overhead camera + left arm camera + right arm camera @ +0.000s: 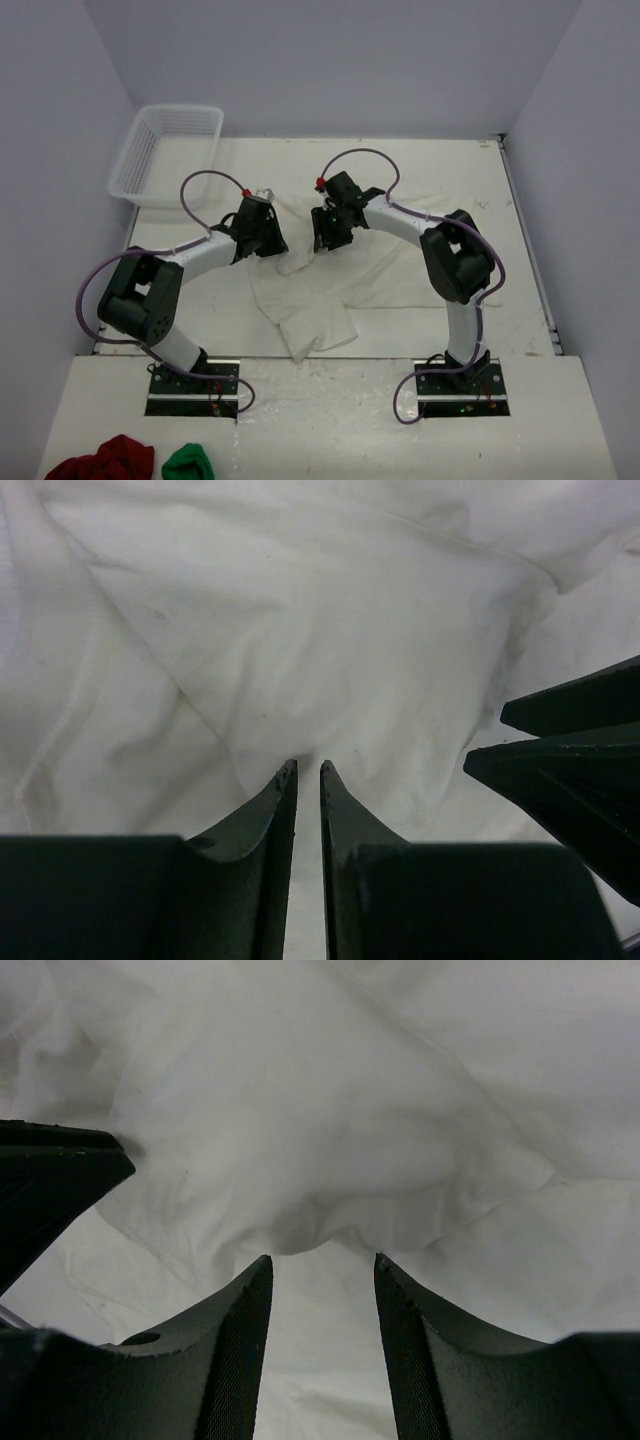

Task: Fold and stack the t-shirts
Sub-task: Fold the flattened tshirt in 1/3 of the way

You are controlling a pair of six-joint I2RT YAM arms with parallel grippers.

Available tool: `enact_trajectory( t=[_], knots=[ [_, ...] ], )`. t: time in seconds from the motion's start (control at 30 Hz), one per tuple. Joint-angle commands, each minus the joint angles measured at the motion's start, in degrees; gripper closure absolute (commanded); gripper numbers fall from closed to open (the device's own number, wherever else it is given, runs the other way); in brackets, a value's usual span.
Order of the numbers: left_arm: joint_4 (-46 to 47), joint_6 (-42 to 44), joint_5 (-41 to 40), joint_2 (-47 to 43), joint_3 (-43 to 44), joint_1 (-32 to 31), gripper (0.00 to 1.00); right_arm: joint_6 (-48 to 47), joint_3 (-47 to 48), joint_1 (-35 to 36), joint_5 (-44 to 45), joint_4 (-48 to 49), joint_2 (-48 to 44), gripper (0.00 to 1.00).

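Cloth is what I see first: an off-white t-shirt [345, 275] lies rumpled across the middle of the table [450, 170], between the two arms, with one bunched end trailing toward the near edge. Both grippers are down on its far-left part, close beside each other but not touching.

The left gripper [308, 770] has its jaws drawn nearly together, leaving only a thin slit. The creases in the shirt run straight into its tips, but no fold of the fabric is pinched between them.

The right gripper [322, 1265] stands with its jaws spread. A soft hump of the shirt sits right at the tips, in line with the gap, and nothing is clamped.

The table is white, with pale grey-lilac walls [330, 60] around it. A white mesh basket [140, 165] sits at the far-left corner. On the near ledge to the left, a dark red cloth [100, 462] and a green cloth [188, 465] lie side by side.
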Motion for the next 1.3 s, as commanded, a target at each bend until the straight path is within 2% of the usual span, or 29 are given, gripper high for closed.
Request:
enact_trajectory(
  t=[0.0, 0.37, 0.57, 0.6, 0.7, 0.8, 1.27],
  knots=[
    [2.91, 1.88, 1.57, -0.25, -0.35, 1.06, 0.84, 0.02, 0.00, 0.34, -0.10, 0.63, 0.53, 0.53],
    [6.08, 1.17, 5.08, 1.86, -1.84, 1.59, 0.83, -0.24, -2.82, 0.34, 0.77, 1.68, 1.41, 0.54],
    [6.43, 1.08, 5.08, 2.47, -1.66, 1.59, 0.83, -0.07, -1.42, 0.25, -0.10, 1.77, 3.35, 0.59],
    [6.34, 1.17, 5.00, 2.73, -1.66, 1.59, 0.83, -0.07, -1.24, 0.34, -0.19, 1.68, 3.52, 0.63],
    [6.69, 1.09, 4.91, 3.09, -1.84, 1.68, 0.83, 0.11, -1.06, 0.34, -0.28, 1.77, 3.53, 0.87],
    [6.87, 0.91, 5.17, 3.70, -2.19, 1.68, 0.83, 0.28, -0.88, 0.51, 0.51, 1.42, 3.53, 1.00],
    [6.69, 0.82, 3.59, 6.16, -2.89, 1.68, 0.83, 2.57, -5.63, 1.57, 9.12, -0.34, -4.73, 1.00]
  ],
)
